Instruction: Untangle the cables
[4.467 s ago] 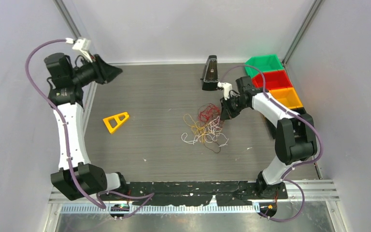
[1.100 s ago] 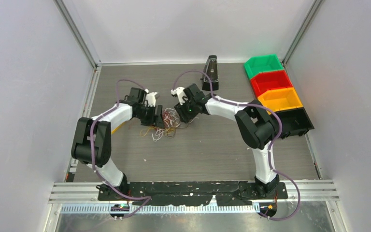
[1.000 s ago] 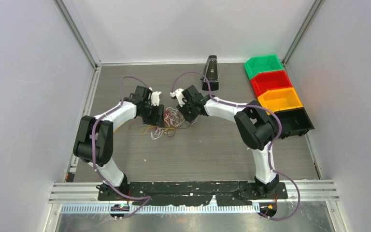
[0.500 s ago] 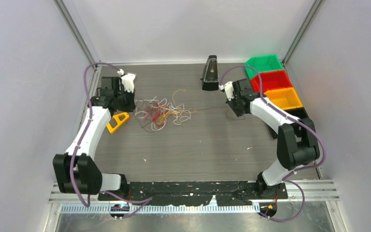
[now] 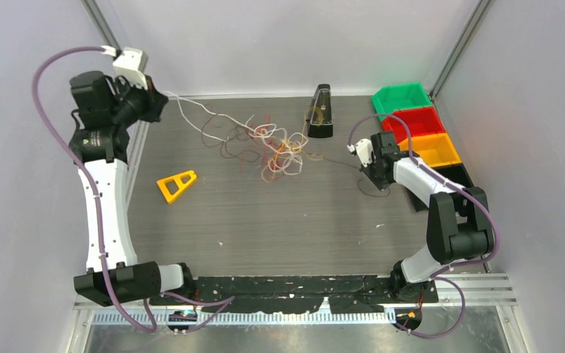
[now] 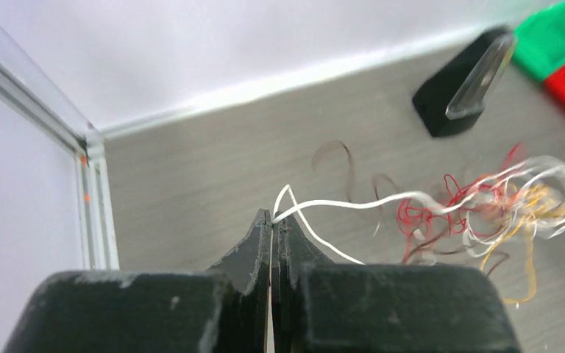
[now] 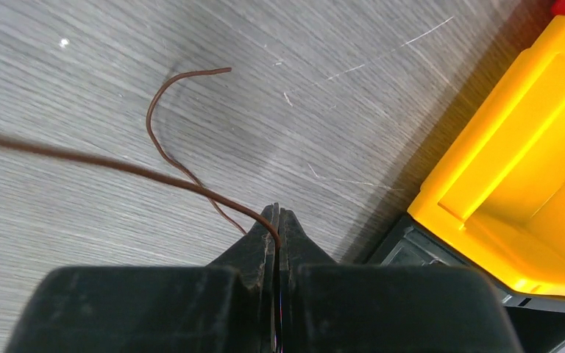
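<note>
The cables (image 5: 283, 151), thin red, yellow, white and brown wires, lie as a loose, drawn-out tangle on the grey desk (image 5: 265, 228), toward the far edge and about midway between its sides. Half a second ago the bunch sat nearer the left edge; a second ago it was a tight clump between the two grippers. Now it is spread wider, with strands trailing out on both sides.

A white wire (image 6: 301, 209) runs from the tangle up to the left gripper (image 6: 272, 219), which has risen to the far left corner and is clenched on that wire's end. A dark brown wire (image 7: 118, 165) runs the other way to the right gripper (image 7: 276, 213), low near the right edge beside the yellow bin (image 7: 515, 184), its jaws pinched tight on it.

Pulling apart seems to be loosening the knot, but the core remains snarled, so the task looks far from finished. A black wedge-shaped stand (image 5: 321, 112) sits just behind the tangle.
</note>
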`<state>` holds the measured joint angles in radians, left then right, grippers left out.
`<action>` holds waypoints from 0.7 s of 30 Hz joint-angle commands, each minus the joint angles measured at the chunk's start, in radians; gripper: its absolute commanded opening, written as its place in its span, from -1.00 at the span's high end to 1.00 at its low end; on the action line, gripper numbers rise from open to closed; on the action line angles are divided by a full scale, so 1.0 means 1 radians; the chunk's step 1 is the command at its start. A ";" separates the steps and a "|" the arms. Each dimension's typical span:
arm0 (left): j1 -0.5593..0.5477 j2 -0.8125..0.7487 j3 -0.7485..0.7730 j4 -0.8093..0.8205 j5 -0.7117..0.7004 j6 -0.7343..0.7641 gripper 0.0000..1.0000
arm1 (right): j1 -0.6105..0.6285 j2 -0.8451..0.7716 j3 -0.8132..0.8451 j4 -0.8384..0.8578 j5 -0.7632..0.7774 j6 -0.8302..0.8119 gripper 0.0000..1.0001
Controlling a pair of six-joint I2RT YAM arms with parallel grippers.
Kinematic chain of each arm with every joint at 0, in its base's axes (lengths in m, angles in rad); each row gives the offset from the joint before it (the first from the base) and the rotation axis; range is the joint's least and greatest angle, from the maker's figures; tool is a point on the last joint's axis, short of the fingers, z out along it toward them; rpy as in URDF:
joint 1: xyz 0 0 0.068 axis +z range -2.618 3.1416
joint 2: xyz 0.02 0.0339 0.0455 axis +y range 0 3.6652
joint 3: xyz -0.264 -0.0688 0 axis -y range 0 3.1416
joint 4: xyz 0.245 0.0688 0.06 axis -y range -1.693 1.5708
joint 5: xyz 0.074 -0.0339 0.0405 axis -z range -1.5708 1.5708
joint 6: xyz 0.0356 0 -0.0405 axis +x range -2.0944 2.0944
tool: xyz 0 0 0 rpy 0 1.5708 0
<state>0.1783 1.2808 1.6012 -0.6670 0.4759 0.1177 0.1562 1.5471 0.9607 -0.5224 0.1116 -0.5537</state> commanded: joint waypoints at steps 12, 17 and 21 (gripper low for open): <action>0.164 0.100 0.385 0.237 0.151 -0.360 1.00 | -0.039 0.004 -0.081 0.065 0.029 -0.119 0.89; 0.137 0.068 0.297 0.335 0.328 -0.454 1.00 | -0.039 -0.015 0.027 -0.056 -0.209 -0.074 0.89; 0.028 0.012 0.203 0.358 0.422 -0.464 1.00 | -0.026 -0.055 0.135 -0.188 -0.512 -0.043 -0.03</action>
<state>0.2943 1.3613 1.8763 -0.4000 0.7391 -0.2893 0.1173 1.5570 0.9668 -0.6048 -0.0696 -0.6312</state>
